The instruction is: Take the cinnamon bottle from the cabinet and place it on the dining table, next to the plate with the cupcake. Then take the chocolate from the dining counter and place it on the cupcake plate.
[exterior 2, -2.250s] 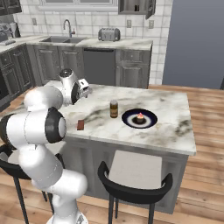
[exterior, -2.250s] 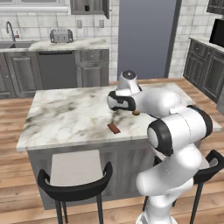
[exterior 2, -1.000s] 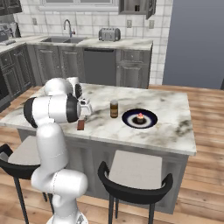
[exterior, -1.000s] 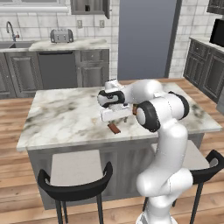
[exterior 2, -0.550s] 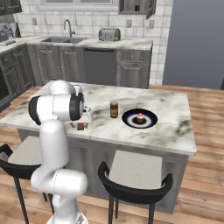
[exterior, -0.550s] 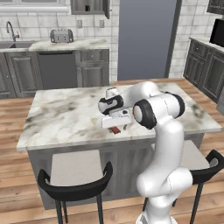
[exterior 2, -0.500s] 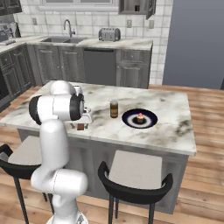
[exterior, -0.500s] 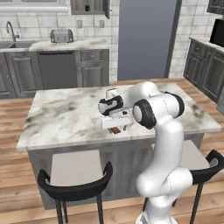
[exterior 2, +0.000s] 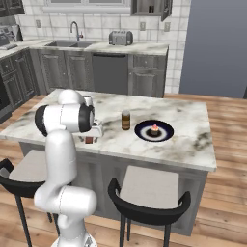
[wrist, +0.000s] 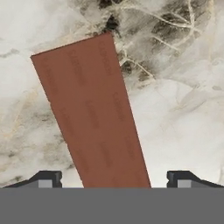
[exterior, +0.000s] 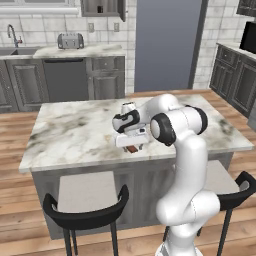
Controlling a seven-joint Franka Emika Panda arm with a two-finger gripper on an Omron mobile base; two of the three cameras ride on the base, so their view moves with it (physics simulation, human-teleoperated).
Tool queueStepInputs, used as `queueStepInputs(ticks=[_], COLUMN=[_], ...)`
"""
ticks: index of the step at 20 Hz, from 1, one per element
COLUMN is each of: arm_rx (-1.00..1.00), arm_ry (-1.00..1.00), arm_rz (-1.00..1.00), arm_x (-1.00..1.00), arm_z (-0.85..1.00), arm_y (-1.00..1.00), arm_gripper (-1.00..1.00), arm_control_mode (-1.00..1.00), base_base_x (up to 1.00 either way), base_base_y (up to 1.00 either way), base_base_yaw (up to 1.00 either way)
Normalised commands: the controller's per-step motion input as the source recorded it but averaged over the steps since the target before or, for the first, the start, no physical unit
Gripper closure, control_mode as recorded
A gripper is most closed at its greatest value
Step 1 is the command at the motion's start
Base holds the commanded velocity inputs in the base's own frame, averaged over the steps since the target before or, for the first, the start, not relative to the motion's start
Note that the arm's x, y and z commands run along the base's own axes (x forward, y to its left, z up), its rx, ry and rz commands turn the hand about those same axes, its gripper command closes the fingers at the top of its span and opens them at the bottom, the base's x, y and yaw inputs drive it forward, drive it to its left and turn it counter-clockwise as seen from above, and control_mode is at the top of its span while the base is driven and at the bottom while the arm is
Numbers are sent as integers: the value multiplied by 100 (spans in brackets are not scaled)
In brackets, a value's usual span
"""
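I count one chocolate bar lying flat on the marble dining counter, near its front edge — the gripper hangs right over it, its two fingertips spread wide, one on each side of the bar and neither touching it. Further along the same counter I see one cinnamon bottle standing upright just beside one dark plate, which carries one cupcake. Two stools sit at the counter's front — both tucked close.
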Motion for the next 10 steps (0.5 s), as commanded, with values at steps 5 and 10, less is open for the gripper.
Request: queueStepInputs(ticks=[5, 10], arm_rx=[1, 0], arm_ry=[-5, -11], arm_rz=[0, 0], arm_x=[15, 7], arm_z=[-34, -42], arm_y=[0, 0], arm_gripper=[-100, -100], arm_control_mode=[-100, -100], base_base_x=[0, 0], base_base_y=[0, 0], base_base_yaw=[0, 0])
